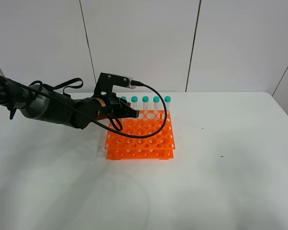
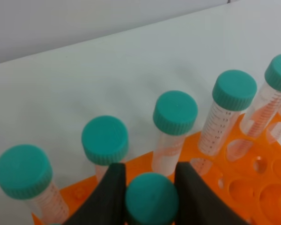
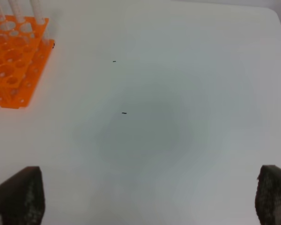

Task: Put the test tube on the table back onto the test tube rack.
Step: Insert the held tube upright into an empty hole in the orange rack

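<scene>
Two robot arms work at a white table [image 1: 221, 182]. The left end effector [image 2: 151, 197] is clamped on the teal cap of a tube [image 2: 152, 200], its dark fingers [image 2: 110, 197] pressed to either side of the cap, above the orange rack [image 1: 140, 139] near its back edge. Just behind it, five more teal-capped tubes [image 2: 175, 112] stand upright in the rack's back row. The rack sits on the table left of centre. The right end effector [image 3: 150, 197] hangs wide apart and empty over bare table, well to the right of the rack; it does not appear in the high view.
</scene>
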You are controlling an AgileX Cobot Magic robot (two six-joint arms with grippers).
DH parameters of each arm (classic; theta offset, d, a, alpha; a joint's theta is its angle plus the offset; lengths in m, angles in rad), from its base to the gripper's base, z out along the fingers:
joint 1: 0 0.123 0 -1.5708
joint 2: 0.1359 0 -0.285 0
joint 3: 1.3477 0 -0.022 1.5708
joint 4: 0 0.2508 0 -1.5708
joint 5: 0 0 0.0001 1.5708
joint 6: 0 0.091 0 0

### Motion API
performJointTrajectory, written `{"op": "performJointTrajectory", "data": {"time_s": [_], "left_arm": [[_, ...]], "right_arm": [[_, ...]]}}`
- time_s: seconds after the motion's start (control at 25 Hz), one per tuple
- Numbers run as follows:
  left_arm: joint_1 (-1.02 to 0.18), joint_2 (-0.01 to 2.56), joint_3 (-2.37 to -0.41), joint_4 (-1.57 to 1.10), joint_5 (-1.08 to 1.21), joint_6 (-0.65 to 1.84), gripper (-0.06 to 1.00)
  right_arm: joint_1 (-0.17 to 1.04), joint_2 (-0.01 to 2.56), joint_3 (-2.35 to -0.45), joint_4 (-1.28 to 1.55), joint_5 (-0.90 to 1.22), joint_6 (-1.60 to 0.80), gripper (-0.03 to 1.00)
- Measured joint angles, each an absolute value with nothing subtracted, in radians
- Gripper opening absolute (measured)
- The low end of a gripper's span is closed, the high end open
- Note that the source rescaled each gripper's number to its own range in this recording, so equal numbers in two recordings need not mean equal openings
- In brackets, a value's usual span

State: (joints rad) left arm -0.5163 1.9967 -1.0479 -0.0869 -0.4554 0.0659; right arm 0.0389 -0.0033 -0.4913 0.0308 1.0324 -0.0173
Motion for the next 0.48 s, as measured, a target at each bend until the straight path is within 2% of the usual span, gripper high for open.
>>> {"op": "performJointTrajectory", "data": {"time_s": [0.48], "left_arm": [[-0.516,1.997,-1.048,-0.087,-0.455,0.063,0.02]], "right_arm": [[0.039,-0.003,-0.491,0.031,1.032,-0.017,1.0]]}}
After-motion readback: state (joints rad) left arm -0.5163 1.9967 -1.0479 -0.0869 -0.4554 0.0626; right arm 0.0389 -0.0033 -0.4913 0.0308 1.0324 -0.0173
